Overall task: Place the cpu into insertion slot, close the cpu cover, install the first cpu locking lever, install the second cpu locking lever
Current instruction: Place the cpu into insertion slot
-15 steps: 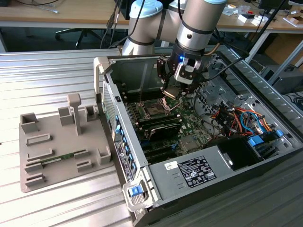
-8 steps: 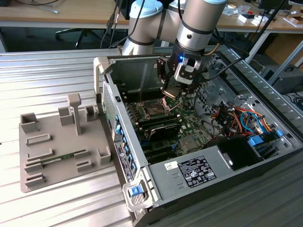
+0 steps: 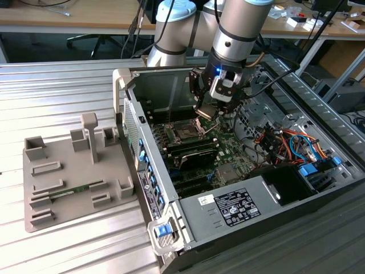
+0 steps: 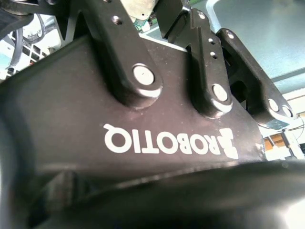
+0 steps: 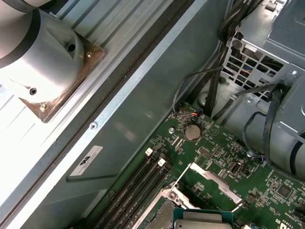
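The open computer case lies on the ribbed metal desk, with the arm reaching down into it. Its end effector is clamped on the cpu, tilted, just above the insertion slot and not touching it.

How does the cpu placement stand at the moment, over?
Claw shut on cpu. Cpu held up near insertion slot, not yet seated. No obstruction seen between them.

a long wooden desk runs across the top of the exterior view; a chair base stands beneath it at upper left, behind the ribbed metal tabletop.
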{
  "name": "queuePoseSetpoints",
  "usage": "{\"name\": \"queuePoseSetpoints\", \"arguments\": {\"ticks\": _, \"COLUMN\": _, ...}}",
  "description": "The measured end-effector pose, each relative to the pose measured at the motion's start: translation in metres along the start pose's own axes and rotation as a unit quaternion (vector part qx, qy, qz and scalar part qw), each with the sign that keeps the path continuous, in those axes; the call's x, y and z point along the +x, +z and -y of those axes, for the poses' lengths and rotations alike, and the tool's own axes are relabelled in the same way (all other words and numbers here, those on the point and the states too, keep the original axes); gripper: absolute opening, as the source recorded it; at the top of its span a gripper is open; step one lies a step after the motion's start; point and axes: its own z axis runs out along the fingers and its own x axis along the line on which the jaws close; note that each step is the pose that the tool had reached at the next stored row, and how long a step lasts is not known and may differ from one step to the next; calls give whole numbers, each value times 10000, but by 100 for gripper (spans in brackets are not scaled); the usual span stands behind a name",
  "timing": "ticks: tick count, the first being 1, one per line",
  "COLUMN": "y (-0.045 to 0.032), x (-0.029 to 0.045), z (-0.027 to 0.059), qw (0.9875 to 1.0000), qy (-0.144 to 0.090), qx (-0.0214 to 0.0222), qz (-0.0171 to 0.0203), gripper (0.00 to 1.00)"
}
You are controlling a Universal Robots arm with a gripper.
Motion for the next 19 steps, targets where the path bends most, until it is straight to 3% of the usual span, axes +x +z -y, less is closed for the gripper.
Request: {"name": "queuePoseSetpoints", "arguments": {"ticks": 19, "y": 9, "x": 0, "z": 0, "qw": 10000, "qy": 89, "qx": 0, "qz": 4, "gripper": 55}}
